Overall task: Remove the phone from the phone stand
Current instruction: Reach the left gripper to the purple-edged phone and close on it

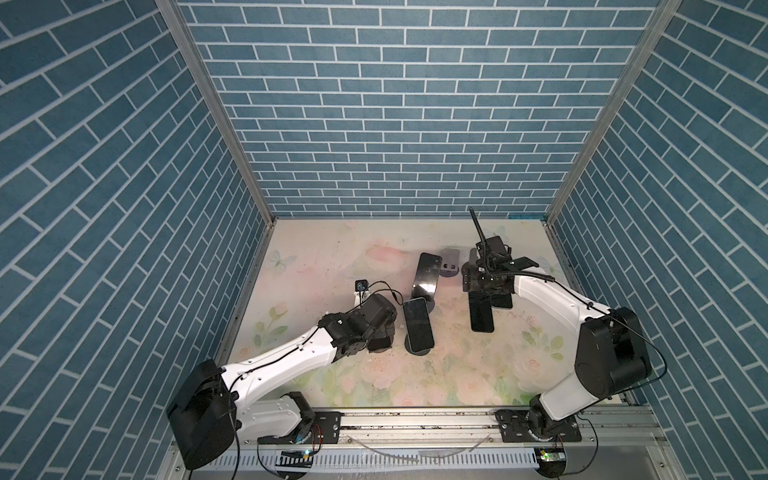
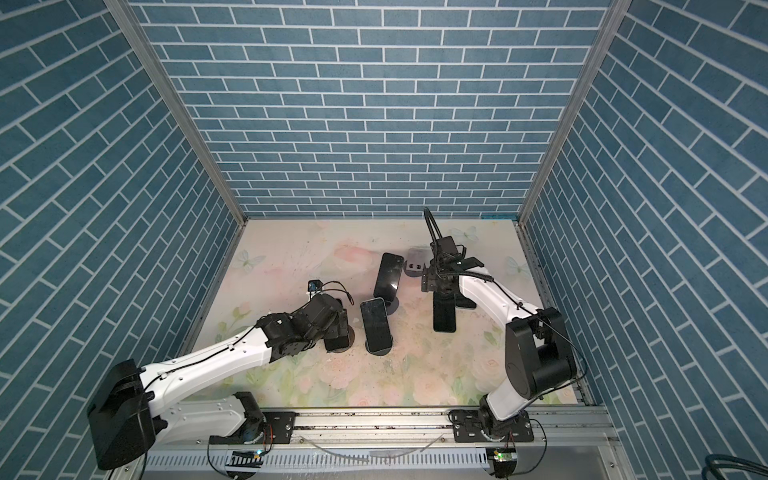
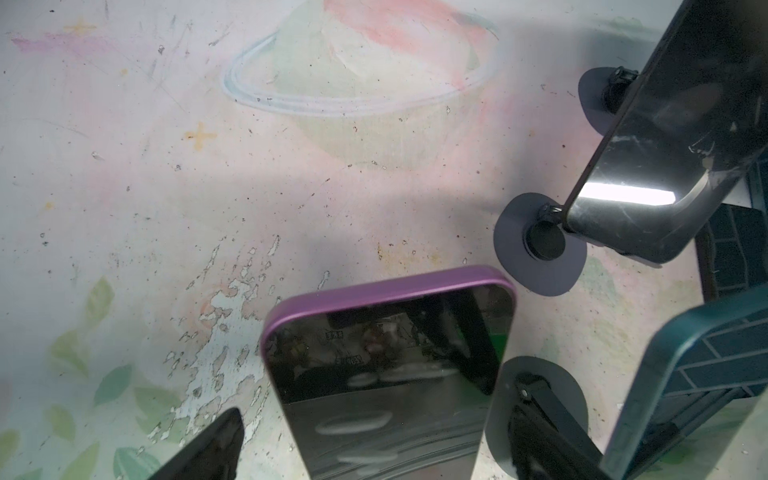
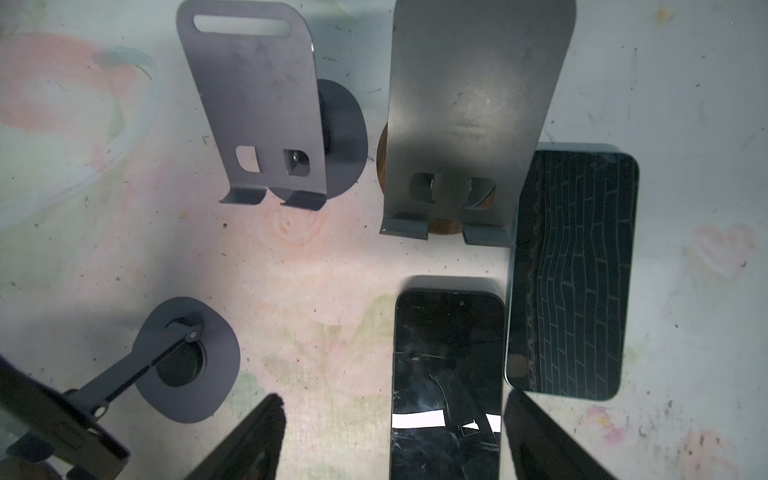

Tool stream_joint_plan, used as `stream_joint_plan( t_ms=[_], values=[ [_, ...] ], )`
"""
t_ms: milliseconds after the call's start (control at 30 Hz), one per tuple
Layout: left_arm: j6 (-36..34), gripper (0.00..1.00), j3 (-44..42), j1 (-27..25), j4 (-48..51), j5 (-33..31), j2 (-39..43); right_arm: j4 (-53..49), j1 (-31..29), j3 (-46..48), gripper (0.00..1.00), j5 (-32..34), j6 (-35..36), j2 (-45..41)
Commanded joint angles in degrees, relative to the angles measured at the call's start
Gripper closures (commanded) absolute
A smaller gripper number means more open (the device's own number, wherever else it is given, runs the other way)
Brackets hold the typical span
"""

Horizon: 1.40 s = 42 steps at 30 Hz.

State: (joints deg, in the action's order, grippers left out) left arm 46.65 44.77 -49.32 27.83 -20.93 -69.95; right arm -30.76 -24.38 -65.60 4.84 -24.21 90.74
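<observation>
Left gripper (image 1: 380, 332) held wide open at purple-cased phone (image 3: 386, 374), finger (image 3: 203, 449) seen just clear of it; phone propped tilted on round-based phone stand (image 2: 351, 336); right gripper (image 4: 392, 399) held open, jaws parted over black phone (image 4: 449, 374) laid flat on floral table (image 4: 291, 257).

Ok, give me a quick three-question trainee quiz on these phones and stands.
1. True or false: the two rearmost stands are empty.
2. The phone by the left jaws has which case: A red, B purple, C white?
3. How many phones lie flat on the table?
Key: 1 true; 2 B; 3 two.
</observation>
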Motion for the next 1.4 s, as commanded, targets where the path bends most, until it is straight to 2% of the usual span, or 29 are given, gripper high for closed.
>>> stream_joint_plan(
  t_ms=[0, 300, 433, 633, 800, 1000, 1367],
  values=[
    [0.5, 0.00, 1.2, -0.5, -0.9, -0.6, -0.9, 0.3, -0.3, 1.8, 0.16, 0.7, -1.3, 0.6],
    [0.4, 0.03, 0.5, -0.7, -3.8, -0.5, -3.5, 0.3, -0.3, 2.5, 0.16, 0.9, -1.2, 1.1],
    [0.3, 0.10, 0.1, -0.7, -4.4, -0.6, -4.0, 0.2, -0.3, 2.4, 0.16, 0.9, -1.2, 1.5],
    [0.3, 0.32, -0.2, -0.8, -4.5, -0.9, -4.2, 0.2, -0.3, 2.2, 0.16, 0.6, -1.2, 2.3],
    [0.0, 0.41, -0.7, -0.8, -4.6, -1.0, -3.9, 0.1, -0.3, 2.0, 0.16, 0.5, -1.2, 2.7],
    [-2.7, 0.44, -1.3, -0.8, -5.8, -1.0, -2.0, -0.2, -0.2, 1.9, 0.16, 0.6, -1.2, 2.6],
    [-9.7, 0.44, -3.5, -0.8, -7.5, -2.5, 8.6, -0.5, -0.3, 1.1, 0.16, 0.5, -1.3, 2.9]
  ],
)
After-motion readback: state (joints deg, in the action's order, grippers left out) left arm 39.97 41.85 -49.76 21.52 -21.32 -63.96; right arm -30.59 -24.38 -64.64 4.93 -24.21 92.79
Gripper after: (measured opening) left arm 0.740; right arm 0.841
